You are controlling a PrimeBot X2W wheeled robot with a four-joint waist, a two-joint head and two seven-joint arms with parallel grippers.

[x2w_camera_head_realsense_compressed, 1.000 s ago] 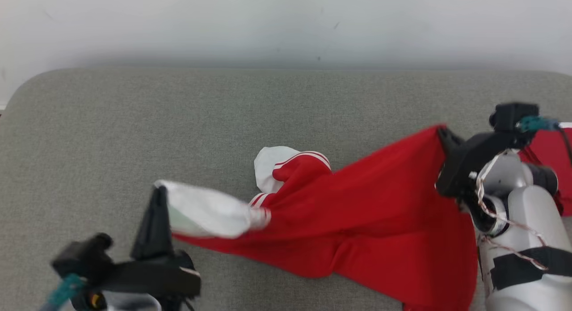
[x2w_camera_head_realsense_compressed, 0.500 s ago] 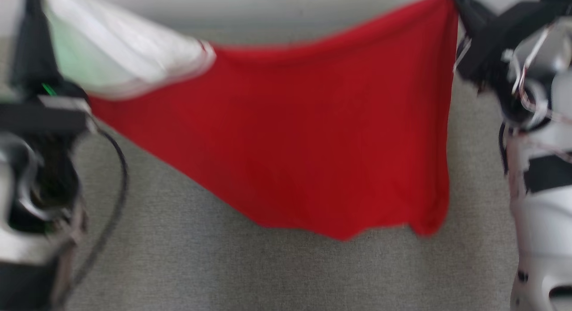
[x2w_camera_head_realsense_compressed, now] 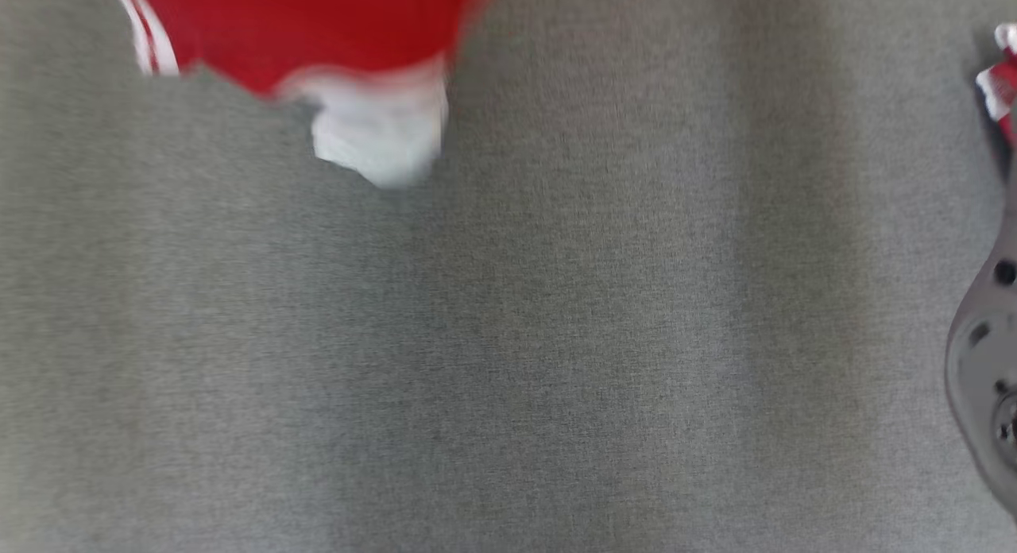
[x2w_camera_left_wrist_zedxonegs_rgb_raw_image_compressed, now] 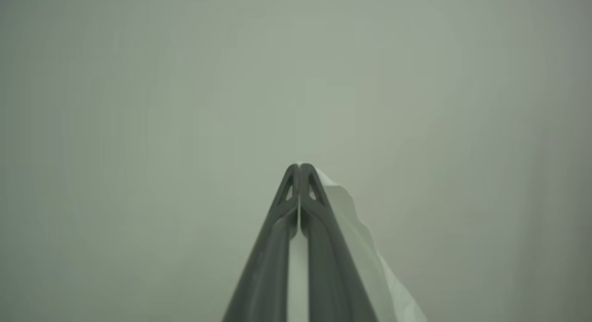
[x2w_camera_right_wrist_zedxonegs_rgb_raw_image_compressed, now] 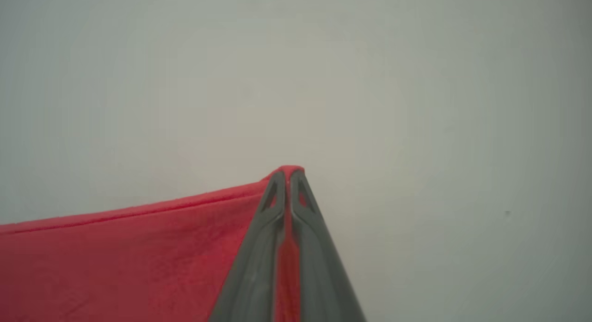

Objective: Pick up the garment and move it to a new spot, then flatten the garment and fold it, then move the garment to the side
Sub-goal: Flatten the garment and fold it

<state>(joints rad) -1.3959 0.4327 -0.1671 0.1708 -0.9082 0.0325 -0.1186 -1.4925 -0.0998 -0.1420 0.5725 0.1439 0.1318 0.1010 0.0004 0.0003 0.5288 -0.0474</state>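
The red top [x2w_camera_head_realsense_compressed: 318, 21] is lifted: in the head view its lower part hangs at the upper left, with a white sleeve [x2w_camera_head_realsense_compressed: 381, 140] dangling blurred over the grey cushion [x2w_camera_head_realsense_compressed: 556, 338]. My left gripper [x2w_camera_left_wrist_zedxonegs_rgb_raw_image_compressed: 299, 167] is pinched tight on white cloth, and my right gripper [x2w_camera_right_wrist_zedxonegs_rgb_raw_image_compressed: 287, 173] is clamped on the red hem, which runs taut away from it. I judge the pick-up done and the carry under way. Laying it down, flattening, folding and moving it aside are left.
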